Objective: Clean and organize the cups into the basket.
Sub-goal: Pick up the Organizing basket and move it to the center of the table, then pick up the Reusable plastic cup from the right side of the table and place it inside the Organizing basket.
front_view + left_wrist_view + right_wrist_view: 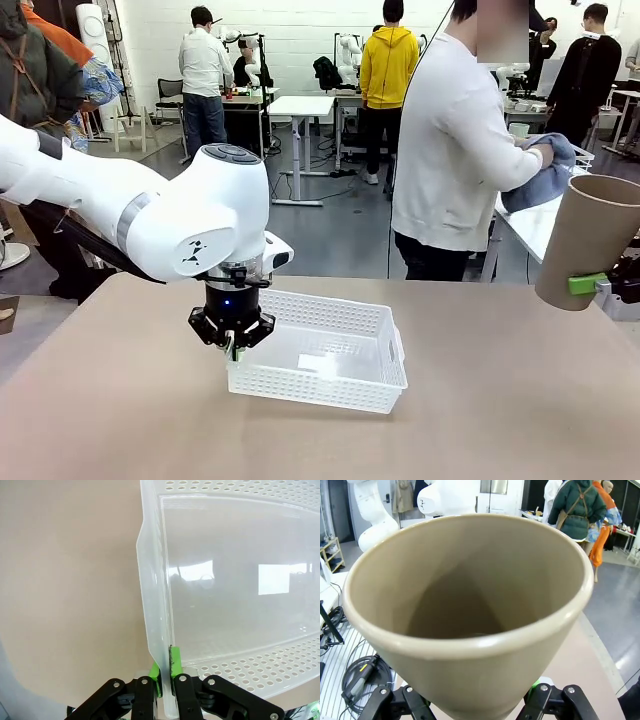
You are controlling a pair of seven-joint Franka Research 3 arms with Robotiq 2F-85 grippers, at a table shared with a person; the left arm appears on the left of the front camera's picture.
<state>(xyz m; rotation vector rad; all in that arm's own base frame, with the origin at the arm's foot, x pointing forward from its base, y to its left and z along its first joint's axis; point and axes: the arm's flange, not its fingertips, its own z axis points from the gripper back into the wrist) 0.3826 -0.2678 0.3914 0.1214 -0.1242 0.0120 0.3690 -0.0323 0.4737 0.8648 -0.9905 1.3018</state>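
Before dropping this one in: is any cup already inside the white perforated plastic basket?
No, the white perforated plastic basket holds nothing on its floor.

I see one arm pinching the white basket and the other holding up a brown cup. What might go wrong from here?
The left gripper clamps just the thin rim at one corner of the basket; if pulled or lifted, the plastic may flex or slip free. The right gripper holds the tan cup tilted, near its narrower end, raised above the table; its smooth tapered side might slide out and drop.
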